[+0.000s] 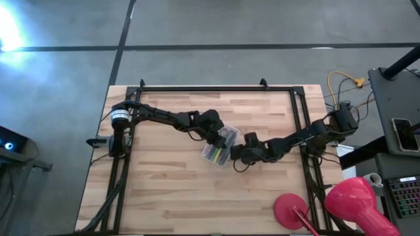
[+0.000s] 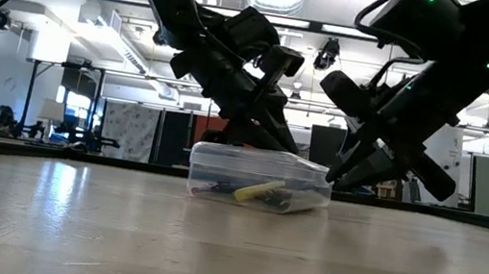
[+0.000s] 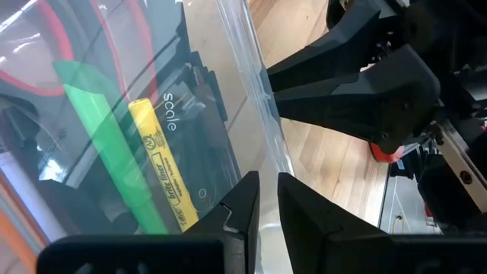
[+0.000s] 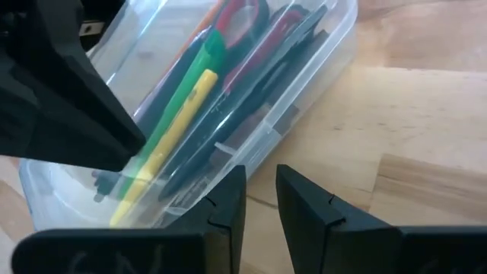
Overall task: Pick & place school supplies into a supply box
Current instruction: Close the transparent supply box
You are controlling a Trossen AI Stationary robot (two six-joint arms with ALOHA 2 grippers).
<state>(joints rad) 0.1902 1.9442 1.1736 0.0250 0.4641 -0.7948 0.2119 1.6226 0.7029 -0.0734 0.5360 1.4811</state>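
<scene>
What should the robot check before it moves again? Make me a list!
1. Green pen inside the clear supply box: ok.
2. Yellow pen inside it too: ok.
3. Red-handled scissors in the box: ok.
4. Box flat on the table: ok.
5. Left claw pinching the box wall: ok.
6. Right claw gripping the box edge: cannot tell.

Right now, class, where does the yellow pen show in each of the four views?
High view: yellow pen at table centre, inside the clear plastic supply box.
Low view: centre, low in the box.
Left wrist view: beside the green pen, at.
Right wrist view, behind the box wall.
Shared landmark: the green pen beside it.
</scene>
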